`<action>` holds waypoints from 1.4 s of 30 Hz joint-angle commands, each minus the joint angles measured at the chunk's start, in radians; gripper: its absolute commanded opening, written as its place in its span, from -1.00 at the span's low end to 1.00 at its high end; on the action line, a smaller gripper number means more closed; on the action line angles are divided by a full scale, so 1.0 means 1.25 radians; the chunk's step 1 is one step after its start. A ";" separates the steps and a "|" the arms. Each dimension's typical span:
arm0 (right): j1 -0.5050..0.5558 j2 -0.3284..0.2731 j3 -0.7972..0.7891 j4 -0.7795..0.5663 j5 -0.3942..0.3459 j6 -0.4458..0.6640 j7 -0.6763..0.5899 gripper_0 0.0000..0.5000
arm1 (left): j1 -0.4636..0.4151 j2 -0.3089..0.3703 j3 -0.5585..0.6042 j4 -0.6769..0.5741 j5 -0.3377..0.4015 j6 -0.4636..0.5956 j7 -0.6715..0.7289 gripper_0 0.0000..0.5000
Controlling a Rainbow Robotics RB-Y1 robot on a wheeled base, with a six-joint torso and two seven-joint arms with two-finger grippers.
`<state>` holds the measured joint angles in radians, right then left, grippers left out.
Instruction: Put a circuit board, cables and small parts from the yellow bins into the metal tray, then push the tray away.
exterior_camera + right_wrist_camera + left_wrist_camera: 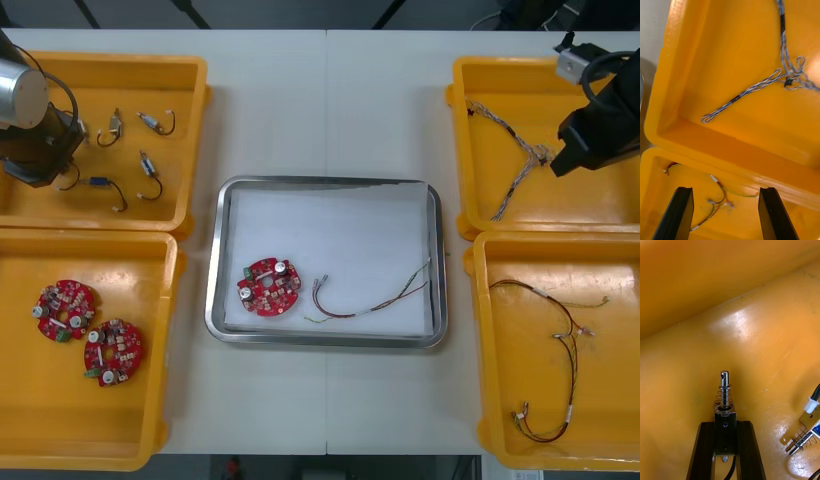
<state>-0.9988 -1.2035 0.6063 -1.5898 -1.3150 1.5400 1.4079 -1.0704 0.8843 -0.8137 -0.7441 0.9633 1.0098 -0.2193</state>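
Observation:
My left gripper (725, 424) is shut on a small metal part (724, 388) with a spring and a pin, just above the orange floor of the bin. In the front view the left arm (30, 120) is over the far left yellow bin (192, 120). My right gripper (726, 191) stands open with nothing between its fingers, above the wall between the two right bins. The twisted blue and white cable (760, 85) lies in the far right bin (462, 150), beyond the fingers. The metal tray (325, 183) holds a red circuit board (269, 286) and a red and yellow cable (375, 300).
Several small metal parts (150, 175) lie in the far left bin, one (805, 429) close beside my left fingers. Two circuit boards (66, 308) sit in the near left bin. A red and yellow cable (560, 350) lies in the near right bin.

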 commanded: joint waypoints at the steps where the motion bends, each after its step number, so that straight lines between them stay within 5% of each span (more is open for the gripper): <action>1: 0.036 -0.023 -0.087 0.065 0.014 -0.005 0.138 1.00 | -0.047 0.006 -0.009 -0.010 0.003 0.025 -0.072 -1.00; 16: 0.038 -0.019 -0.087 0.273 0.006 -0.098 0.590 1.00 | -0.101 0.094 0.070 -0.194 0.028 0.289 -0.095 -1.00; 32: 0.025 0.067 -0.087 0.490 0.026 -0.261 0.997 1.00 | -0.100 0.164 0.154 -0.413 0.123 0.479 -0.112 -1.00; 42: -0.005 0.133 -0.074 0.615 0.049 -0.373 1.038 1.00 | -0.068 0.105 0.215 -0.524 0.108 0.542 -0.036 -1.00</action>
<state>-0.9489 -1.0620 0.5132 -0.8564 -1.2672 1.1066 2.7069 -1.1466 1.0345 -0.6302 -1.3450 1.1107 1.6670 -0.2755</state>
